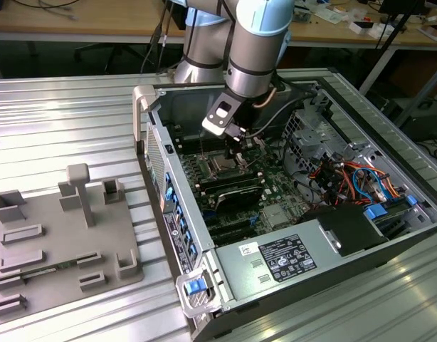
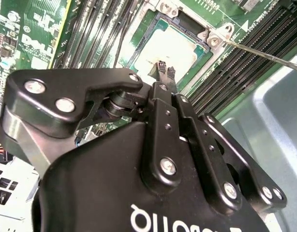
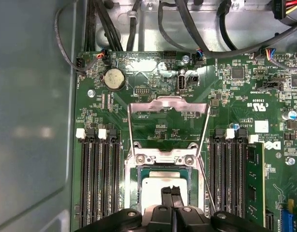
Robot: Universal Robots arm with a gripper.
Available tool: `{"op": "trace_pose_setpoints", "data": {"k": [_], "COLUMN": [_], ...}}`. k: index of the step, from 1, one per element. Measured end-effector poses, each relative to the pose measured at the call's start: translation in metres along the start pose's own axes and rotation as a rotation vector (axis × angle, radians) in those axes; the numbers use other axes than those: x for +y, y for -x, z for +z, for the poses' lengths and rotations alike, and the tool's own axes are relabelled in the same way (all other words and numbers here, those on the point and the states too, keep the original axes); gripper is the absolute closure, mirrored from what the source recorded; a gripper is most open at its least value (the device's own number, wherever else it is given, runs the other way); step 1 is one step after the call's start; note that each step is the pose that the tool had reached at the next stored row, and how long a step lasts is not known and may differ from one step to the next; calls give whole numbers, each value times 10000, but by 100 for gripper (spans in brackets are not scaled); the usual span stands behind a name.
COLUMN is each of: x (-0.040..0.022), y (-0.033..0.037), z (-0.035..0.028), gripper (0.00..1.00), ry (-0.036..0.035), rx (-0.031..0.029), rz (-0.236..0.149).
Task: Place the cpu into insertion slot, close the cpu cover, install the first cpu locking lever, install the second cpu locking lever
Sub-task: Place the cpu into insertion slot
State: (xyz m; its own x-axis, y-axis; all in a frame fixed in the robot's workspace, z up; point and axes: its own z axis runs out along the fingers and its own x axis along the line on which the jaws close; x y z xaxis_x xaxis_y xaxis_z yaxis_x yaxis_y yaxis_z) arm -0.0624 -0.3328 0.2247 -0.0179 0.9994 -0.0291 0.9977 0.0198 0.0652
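The cpu (image 3: 162, 187) lies flat in the insertion slot (image 3: 133, 186) on the green board, silvery face up. It appears again in the second wrist view, cpu (image 2: 170, 48) inside the slot (image 2: 186, 23). The cpu cover (image 3: 169, 103) is swung open, away from the slot on its hinge. My gripper (image 3: 171, 191) hangs just over the cpu's face, fingers shut together with nothing between them; its fingertips (image 2: 161, 67) point down at the chip. A thin wire lever (image 3: 206, 186) stands free beside the slot. In the exterior view my gripper (image 1: 238, 146) reaches into the case above the slot (image 1: 223, 166).
Long black memory slots (image 3: 97, 183) flank the socket on both sides. Black cables (image 3: 187, 29) run along the case wall. The power supply (image 1: 282, 258) and drive wiring (image 1: 346, 178) fill the case's near and right parts. A grey fixture plate (image 1: 55, 235) lies on the exterior view's left.
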Motion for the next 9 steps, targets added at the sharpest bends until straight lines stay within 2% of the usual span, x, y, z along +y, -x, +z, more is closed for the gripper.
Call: {"op": "trace_pose_setpoints", "data": {"k": [1,2,3,5,6,7,9], "x": [10,10,10,10,9,9,12], "y": [-4,-6,-8,-8,-8,-8,-6], "z": [1,1,1,1,0,1,-45], "gripper": [89,89,89,89,89,89,89], "ry": [-34,-130,-382,-620,-653,-653,-653], "rx": [-2,3,11,21,24,26,26], "rz": [-1,-1,-7,-14,-15,-14,-15]}}
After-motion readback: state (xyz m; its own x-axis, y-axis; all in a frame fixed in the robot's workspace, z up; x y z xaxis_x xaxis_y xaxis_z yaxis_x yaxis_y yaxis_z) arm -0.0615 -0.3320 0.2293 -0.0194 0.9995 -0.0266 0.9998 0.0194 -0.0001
